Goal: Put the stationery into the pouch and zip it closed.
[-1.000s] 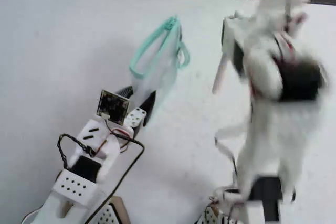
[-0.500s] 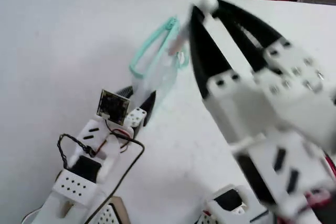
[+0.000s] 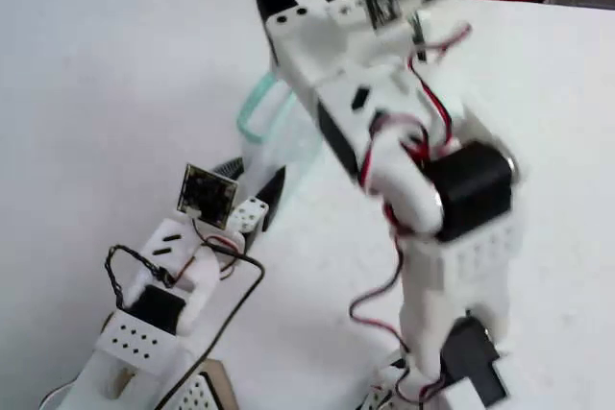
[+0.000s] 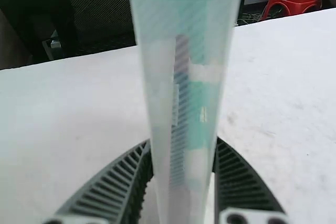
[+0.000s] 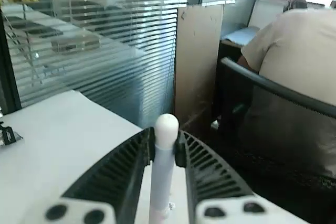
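- My left gripper (image 4: 181, 153) is closed down to the thickness of the clear plastic pouch with a teal zip rim (image 4: 184, 93). It pinches the pouch's near end, and the rest of the pouch stretches away over the white table (image 3: 96, 64).
- My right gripper (image 5: 165, 137) is nearly shut, clamping 1 white round-tipped pen (image 5: 167, 129) between its 2 fingers. It is held high above the pouch's far end, with the pen tip pointing out towards the room.
- In the high view the right arm covers the pouch's zip end. I would be aiming half blind, so the pen could catch the rim or land beside the pouch.
- A push along the pouch could drag the thin film out of the left jaws.
- The pen is gripped along a narrow band, so I expect it could swivel on contact.
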